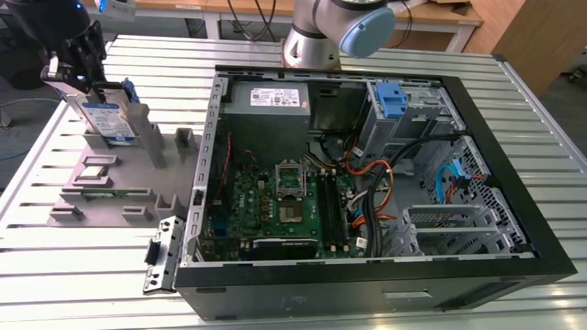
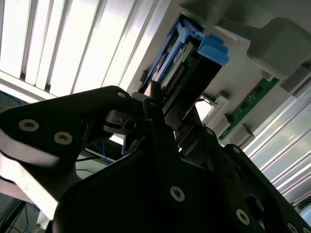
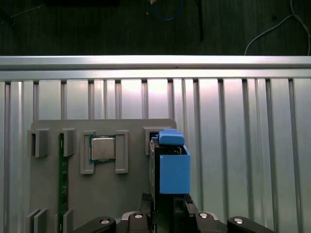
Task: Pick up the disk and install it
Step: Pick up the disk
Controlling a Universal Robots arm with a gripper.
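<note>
The disk point(image 1: 108, 117), silver with a blue-and-white label and blue side rails, stands on edge at the back corner of the grey parts fixture point(image 1: 124, 175) on the exterior view's left. My gripper point(image 1: 90, 79) comes down on its top end and is shut on it. In the first wrist view the disk's blue rail point(image 3: 173, 172) rises from between my fingers, with the gripper point(image 3: 167, 209) below it. In the second wrist view the dark fingers point(image 2: 154, 114) clamp the end of the disk point(image 2: 187, 63).
An open black computer case point(image 1: 348, 295) lies on the exterior view's right, with a grey power supply point(image 1: 268, 97) and a blue bracket point(image 1: 392, 100) in its drive bay. The fixture also holds a processor chip point(image 3: 102, 148) and a green memory stick point(image 3: 60, 179). The slatted metal table point(image 1: 82, 275) surrounds it.
</note>
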